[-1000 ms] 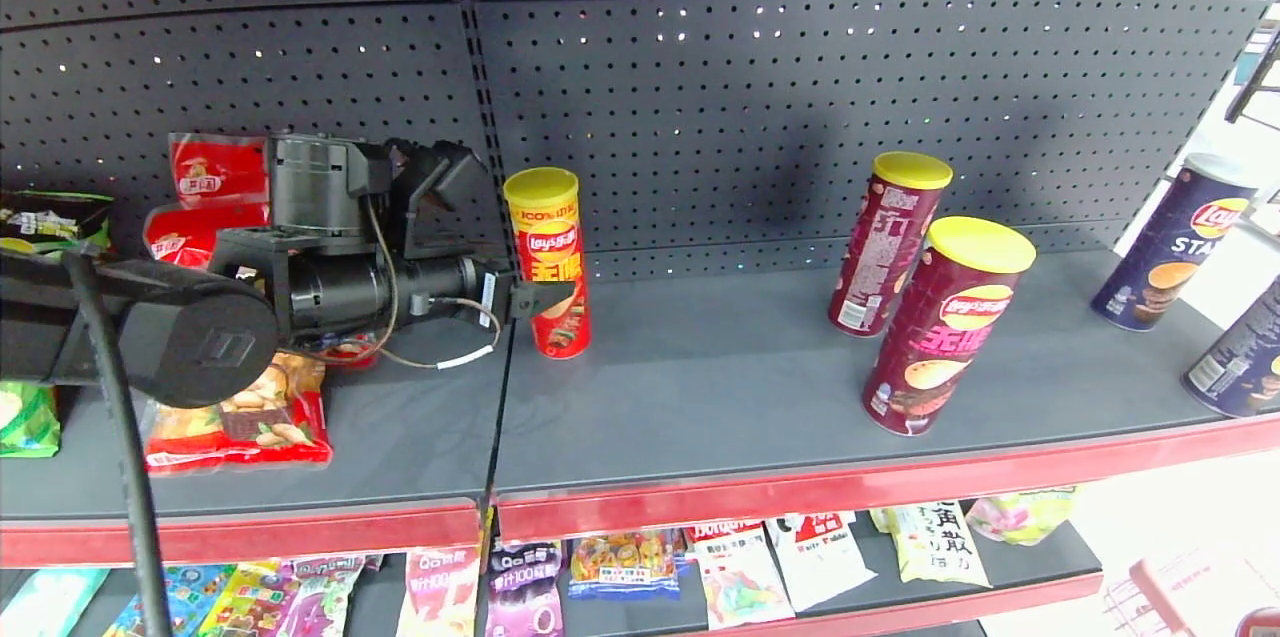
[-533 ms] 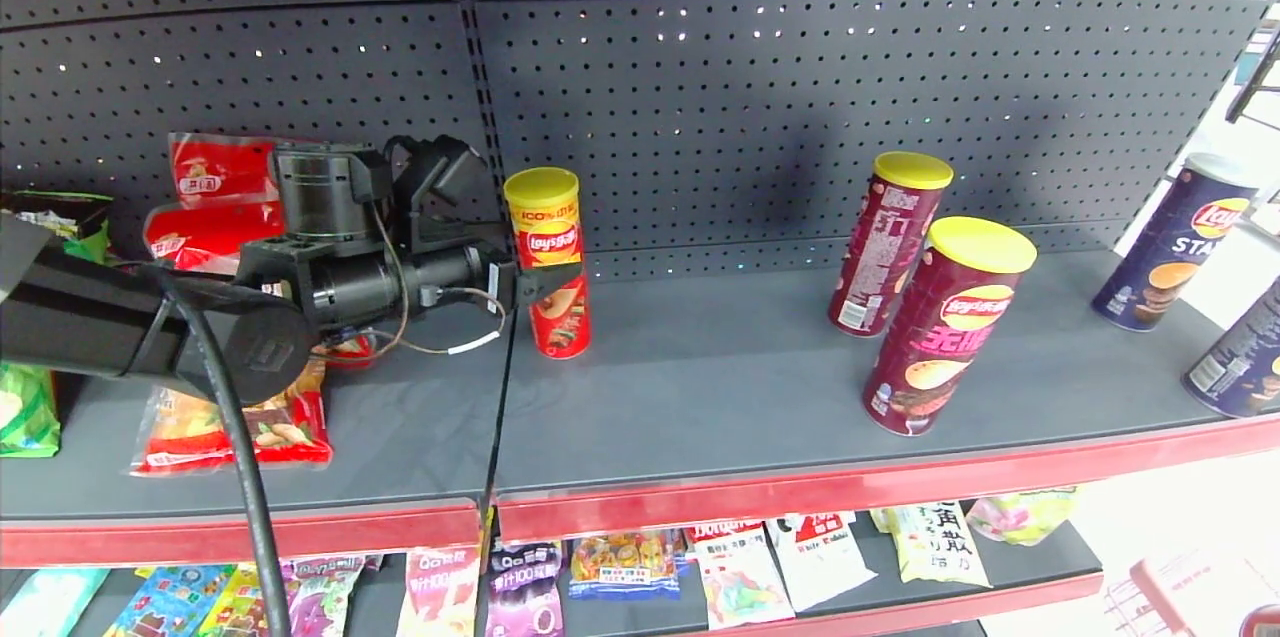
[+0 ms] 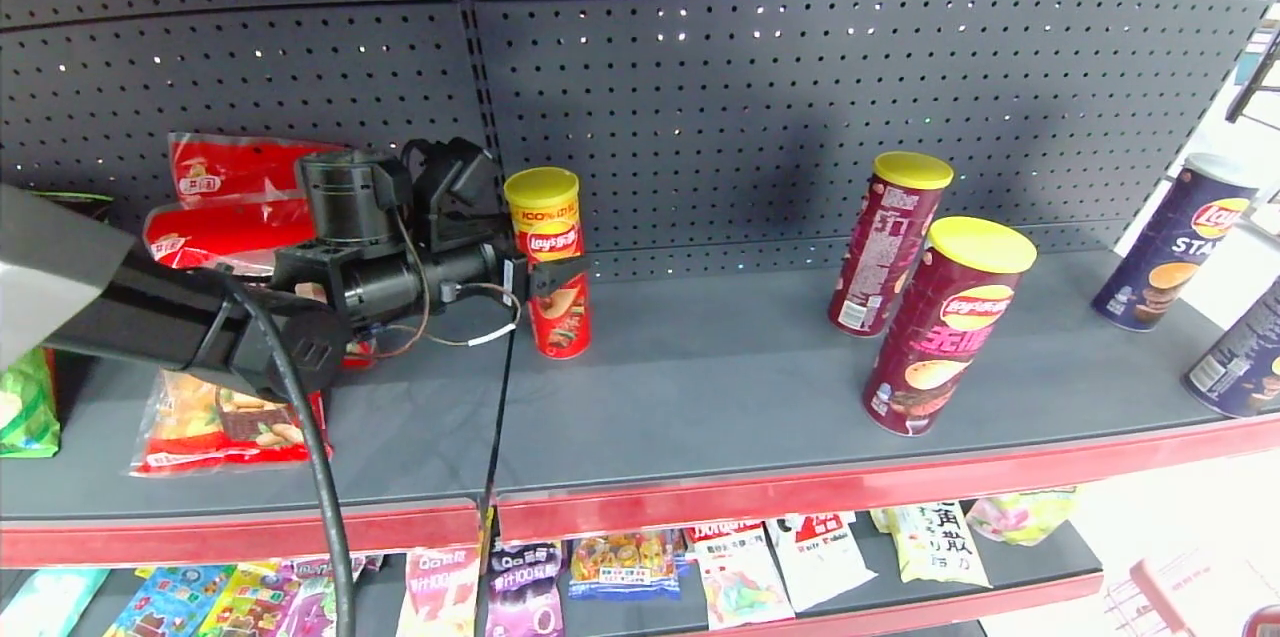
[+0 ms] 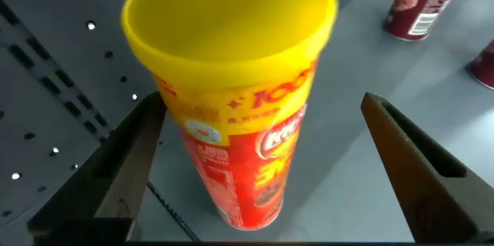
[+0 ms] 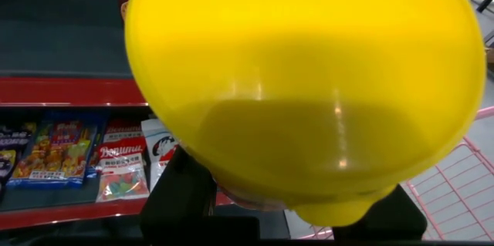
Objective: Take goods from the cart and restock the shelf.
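Red can stands between spread left jaws; right jaws grip yellow-lidded can.

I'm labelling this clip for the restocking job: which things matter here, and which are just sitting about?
Job: red can between the open fingers of the left gripper; yellow-lidded can in the right gripper; shelf.
Sitting about: maroon cans, blue cans, snack bags, packets on the lower shelf.

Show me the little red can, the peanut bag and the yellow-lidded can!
little red can [image 3: 560,327], head view, lower red part.
peanut bag [image 3: 240,427], head view, front with nuts.
yellow-lidded can [image 5: 309,76], right wrist view, lid's middle.
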Robot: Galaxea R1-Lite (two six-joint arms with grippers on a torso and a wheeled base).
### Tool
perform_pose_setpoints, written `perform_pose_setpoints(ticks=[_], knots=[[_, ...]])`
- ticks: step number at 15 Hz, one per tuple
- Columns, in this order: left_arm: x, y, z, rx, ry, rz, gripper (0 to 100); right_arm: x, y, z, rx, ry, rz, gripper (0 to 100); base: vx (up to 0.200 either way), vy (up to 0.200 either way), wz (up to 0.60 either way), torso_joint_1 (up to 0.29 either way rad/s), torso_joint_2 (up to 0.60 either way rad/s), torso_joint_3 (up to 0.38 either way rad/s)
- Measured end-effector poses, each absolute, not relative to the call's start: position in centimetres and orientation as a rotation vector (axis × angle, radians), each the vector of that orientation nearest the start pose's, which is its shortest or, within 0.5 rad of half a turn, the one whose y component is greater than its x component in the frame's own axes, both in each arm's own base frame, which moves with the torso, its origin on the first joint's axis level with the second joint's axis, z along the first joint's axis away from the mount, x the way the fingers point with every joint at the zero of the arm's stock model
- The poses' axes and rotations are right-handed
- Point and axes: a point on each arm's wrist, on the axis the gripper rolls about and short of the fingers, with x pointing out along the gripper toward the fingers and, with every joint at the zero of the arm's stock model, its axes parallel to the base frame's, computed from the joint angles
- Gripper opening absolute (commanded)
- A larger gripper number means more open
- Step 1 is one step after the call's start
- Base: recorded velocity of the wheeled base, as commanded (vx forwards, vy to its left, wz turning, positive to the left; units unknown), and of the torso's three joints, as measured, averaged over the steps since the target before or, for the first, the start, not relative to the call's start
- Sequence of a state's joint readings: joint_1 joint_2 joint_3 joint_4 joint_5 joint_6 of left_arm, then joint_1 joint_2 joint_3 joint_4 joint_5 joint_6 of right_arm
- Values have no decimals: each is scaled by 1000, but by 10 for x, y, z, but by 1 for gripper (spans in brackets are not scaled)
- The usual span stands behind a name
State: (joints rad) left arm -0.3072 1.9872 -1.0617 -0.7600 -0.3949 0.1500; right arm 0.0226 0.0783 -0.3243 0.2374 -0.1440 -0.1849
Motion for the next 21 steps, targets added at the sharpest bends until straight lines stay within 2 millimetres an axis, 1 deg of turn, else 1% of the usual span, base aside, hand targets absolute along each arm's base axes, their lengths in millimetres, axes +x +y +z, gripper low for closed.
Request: perform_pose_setpoints(ticks=[4, 8, 14, 15, 21], knots=[[372, -128, 160, 137, 116, -711, 100, -45, -4, 141, -184, 6, -122, 0, 0, 0, 0, 0, 0, 0], [385, -132, 160, 155, 89, -702, 100, -45, -4, 142, -185, 8, -124, 0, 0, 0, 0, 0, 0, 0], [392, -137, 153, 157, 102, -687, 100, -44, -4, 142, -185, 12, -123, 0, 0, 0, 0, 0, 0, 0], [393, -137, 153, 157, 101, -684, 0, -44, -4, 142, -185, 12, -123, 0, 0, 0, 0, 0, 0, 0], [393, -138, 150, 156, 106, -697, 0, -44, -4, 142, -185, 13, -122, 0, 0, 0, 0, 0, 0, 0]])
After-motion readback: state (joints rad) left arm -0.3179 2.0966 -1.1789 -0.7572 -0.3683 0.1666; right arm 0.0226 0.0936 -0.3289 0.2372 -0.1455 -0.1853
